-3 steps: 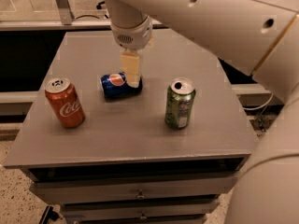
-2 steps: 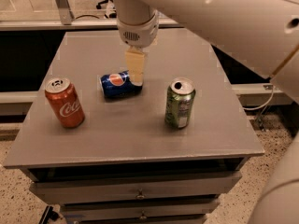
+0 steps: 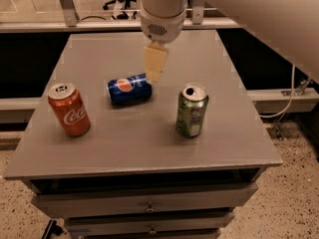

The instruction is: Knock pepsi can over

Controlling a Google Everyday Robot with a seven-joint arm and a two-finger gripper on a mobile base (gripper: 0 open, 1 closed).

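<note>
Camera view: gripper [image 3: 154,75] seemingly above lying pepsi can [image 3: 127,89], grey table [image 3: 144,146].

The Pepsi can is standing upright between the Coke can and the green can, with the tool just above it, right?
No. The camera view shows the Pepsi can lying on its side, not upright. It is between the Coca-Cola can and the green can, with the tool just above it.

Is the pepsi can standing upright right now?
No, the pepsi can lies on its side on the table, with the gripper hanging over its end nearer the green can.
</note>
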